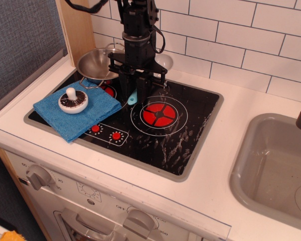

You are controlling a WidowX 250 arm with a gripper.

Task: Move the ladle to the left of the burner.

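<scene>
Gripping ladle (133, 96) in hand (136, 90) (handle down).

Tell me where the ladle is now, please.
The ladle hangs in the tool above the hob, just left of the burner, right of the blue cloth.

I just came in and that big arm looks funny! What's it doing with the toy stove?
The black robot gripper holds a small plastic ladle with a light blue handle and a pale bowl. It hangs above the black hob, just left of the red four-wedge burner ring. A blue cloth with a white-knobbed lid lies farther left.
</scene>
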